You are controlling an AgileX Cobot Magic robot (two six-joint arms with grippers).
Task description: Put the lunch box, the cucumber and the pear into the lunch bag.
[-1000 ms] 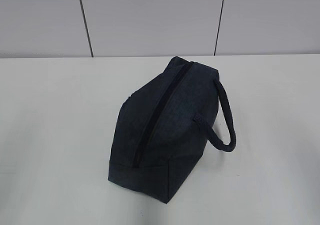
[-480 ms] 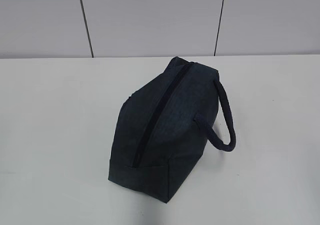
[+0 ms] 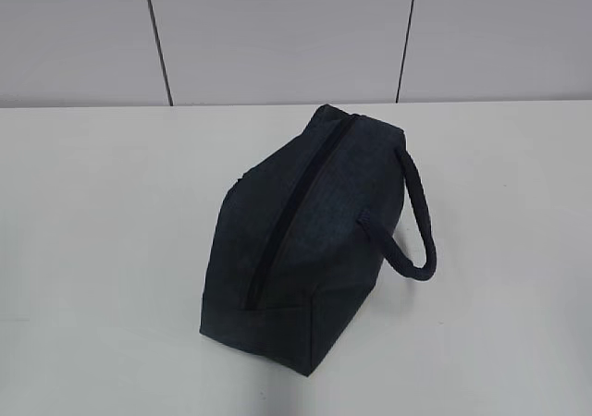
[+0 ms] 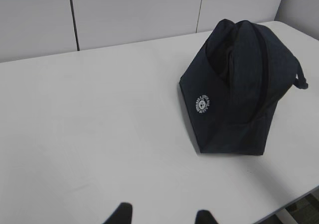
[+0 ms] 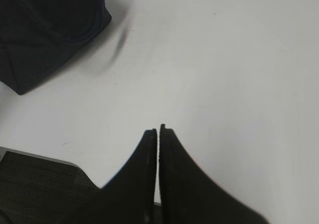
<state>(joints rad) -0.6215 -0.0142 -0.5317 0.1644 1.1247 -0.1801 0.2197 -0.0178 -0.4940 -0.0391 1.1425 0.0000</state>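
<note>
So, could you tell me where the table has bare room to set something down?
The table is bare left of the lunch bag, out to its left edge, and between bag and back wall. Right of the bag it is bare too, past the looped handle. Only the bag's own spot is taken.

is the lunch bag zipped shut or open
Shut, it seems: the lunch bag shows its zipper as one unbroken dark line with no gap; contents can't be seen.

Navy lunch bag (image 3: 305, 240) upright on white table (image 3: 102, 250) mid, zip shut, looped handle to its right.
</note>
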